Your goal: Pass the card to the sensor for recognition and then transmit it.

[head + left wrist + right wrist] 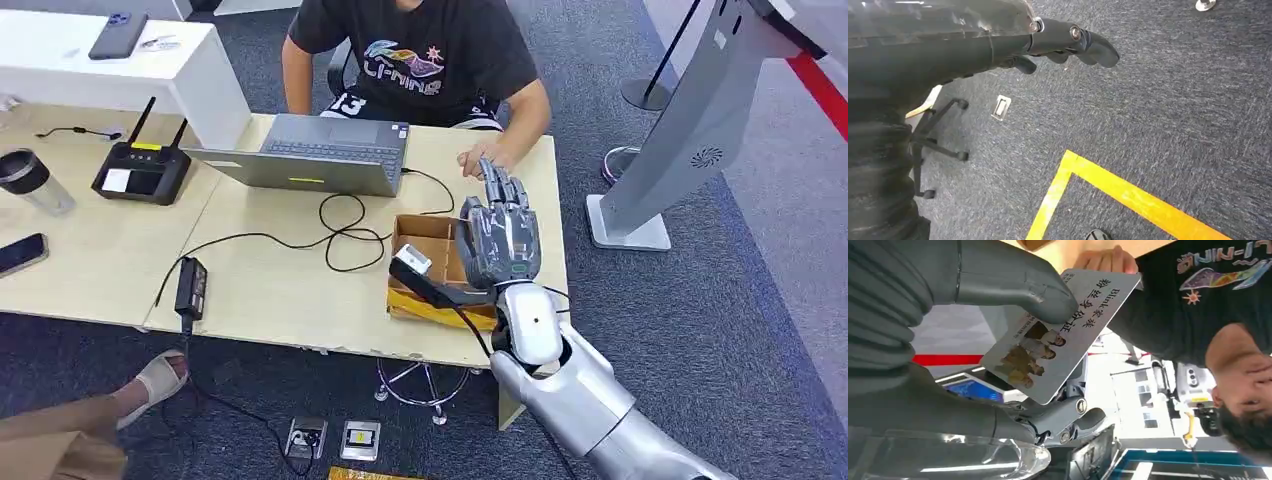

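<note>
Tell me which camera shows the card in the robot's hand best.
The right wrist view: the card sits face-on, pinched under the right hand's thumb, with its print and photo visible. In the head view the right hand hides it. The left wrist view looks at carpet.

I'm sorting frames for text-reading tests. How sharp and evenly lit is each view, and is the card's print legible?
Head view: sharp, evenly lit, soft shadows. Right wrist view: the white printed photo card under the right hand thumb is crisp and legible; bright background washed out, glare on the clear cover. Left wrist view: carpet sharp, the near left hand dark and soft.
</note>
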